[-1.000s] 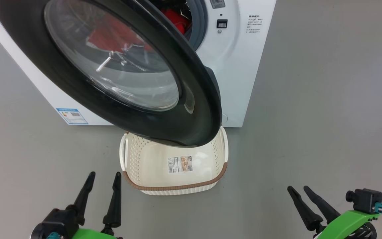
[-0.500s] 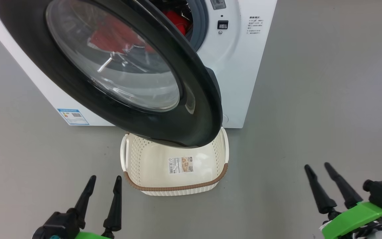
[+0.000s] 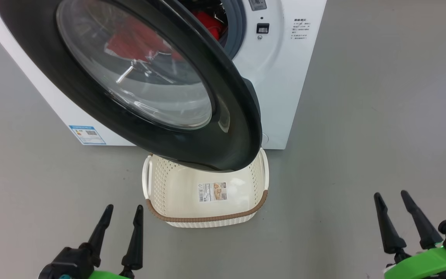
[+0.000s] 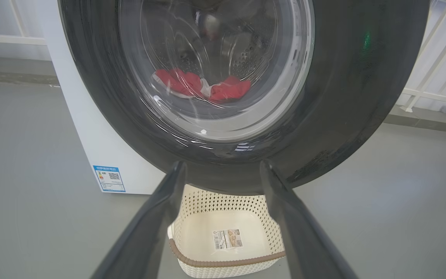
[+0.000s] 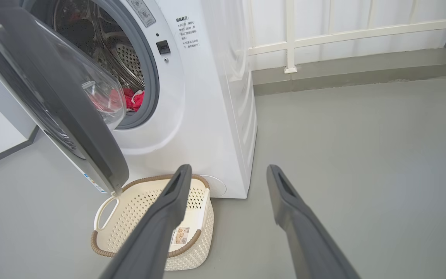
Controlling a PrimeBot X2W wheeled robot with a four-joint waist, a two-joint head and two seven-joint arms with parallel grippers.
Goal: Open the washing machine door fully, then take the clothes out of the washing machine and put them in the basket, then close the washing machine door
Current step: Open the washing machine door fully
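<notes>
- Head view: the washing machine door (image 3: 141, 85) fills the upper left and centre of the frame. It is swung partway out, and its black rim covers the far edge of the basket below it.
- I see the clothes (image 3: 206, 21) as red fabric inside the machine, at top centre just past the door's edge, and again through the door itself.
- The washing machine (image 3: 281, 89) stands white behind the door, with a blue label (image 3: 86, 134) low on its front at left.
- The basket (image 3: 207, 217) sits on the grey floor (image 3: 381, 97) at lower centre, just in front of the machine, with a paper label (image 3: 212, 192) showing on its base.
- My left gripper (image 3: 124, 208) is at lower left, near the basket without touching it, fingers spread wide and holding nothing.
- My right gripper (image 3: 391, 193) is at lower right, also spread wide and empty, well apart from the basket.
- Right wrist view: a white railing (image 5: 323, 37) runs across the upper right, beyond the machine.
</notes>
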